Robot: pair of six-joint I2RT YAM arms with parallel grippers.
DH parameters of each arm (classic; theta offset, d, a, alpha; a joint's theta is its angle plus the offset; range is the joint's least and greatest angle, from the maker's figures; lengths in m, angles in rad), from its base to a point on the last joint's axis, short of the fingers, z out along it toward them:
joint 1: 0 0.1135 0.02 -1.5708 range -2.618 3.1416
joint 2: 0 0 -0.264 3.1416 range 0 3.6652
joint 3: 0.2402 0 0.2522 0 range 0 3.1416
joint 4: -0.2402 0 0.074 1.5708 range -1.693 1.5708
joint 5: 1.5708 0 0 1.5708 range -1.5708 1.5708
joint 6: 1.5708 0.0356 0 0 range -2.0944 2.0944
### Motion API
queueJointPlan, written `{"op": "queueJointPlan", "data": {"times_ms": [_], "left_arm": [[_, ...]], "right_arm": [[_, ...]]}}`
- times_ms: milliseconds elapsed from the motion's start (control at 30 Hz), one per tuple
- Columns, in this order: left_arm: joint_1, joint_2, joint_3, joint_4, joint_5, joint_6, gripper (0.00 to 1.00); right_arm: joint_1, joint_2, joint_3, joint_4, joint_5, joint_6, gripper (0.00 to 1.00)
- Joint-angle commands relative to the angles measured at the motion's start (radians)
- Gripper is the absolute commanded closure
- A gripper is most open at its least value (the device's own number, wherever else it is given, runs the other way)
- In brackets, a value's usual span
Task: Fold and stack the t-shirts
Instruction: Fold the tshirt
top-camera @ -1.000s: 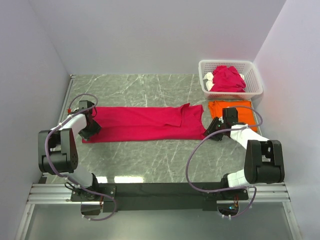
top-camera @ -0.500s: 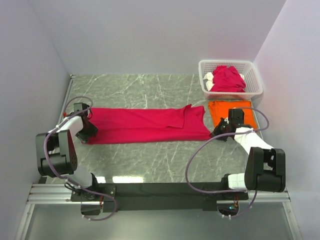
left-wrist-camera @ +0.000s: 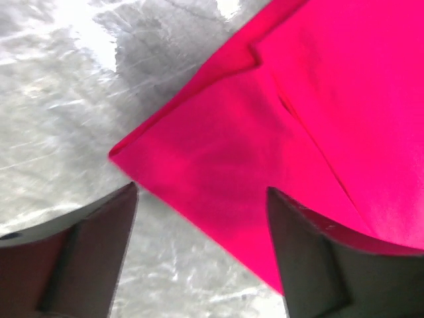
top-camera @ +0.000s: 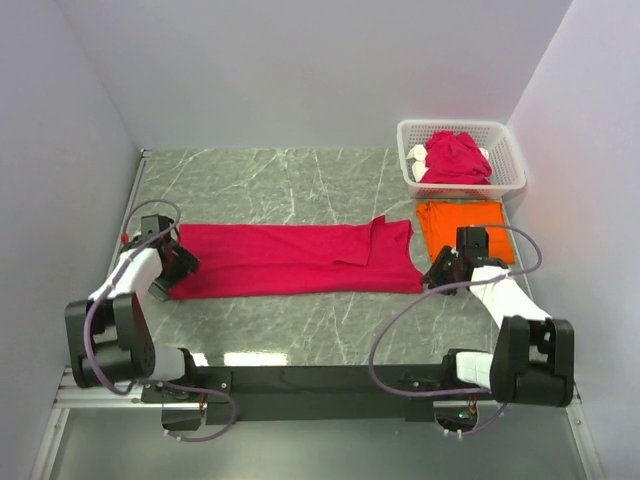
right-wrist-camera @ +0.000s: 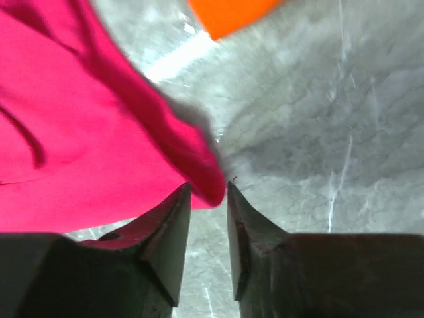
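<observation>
Left hand (left-wrist-camera: 199,199) spread over corner of crimson shirt (top-camera: 290,258); right hand (right-wrist-camera: 209,193) barely parted at its far end. Shallow pinch may slip, skewing fold.

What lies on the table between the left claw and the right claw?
The long crimson-pink t-shirt, spread flat from the left claw to the right claw; the top view shows it.

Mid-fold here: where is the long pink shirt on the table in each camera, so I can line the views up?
Top external: pink shirt stretched across mid-table, from left end effector to right end effector.
Left wrist: pink shirt fills centre and right, one corner pointing left above the open jaws.
Right wrist: pink shirt fills the left side, a corner tip at the fingertips.
Shared landmark: grey marble table.
</observation>
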Motion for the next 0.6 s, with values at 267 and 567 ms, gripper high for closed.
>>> {"op": "queueJointPlan", "data": {"times_ms": [267, 567], "left_arm": [[-0.076, -0.293, 0.06, -0.055, -0.088, 0.08, 0.01], [-0.159, -0.391, -0.052, 0.104, -0.088, 0.14, 0.01]], "right_arm": [[0.283, -0.103, 0.257, -0.022, 0.253, 0.061, 0.58], [0.425, 0.165, 0.302, 0.202, -0.001, 0.236, 0.55]]}}
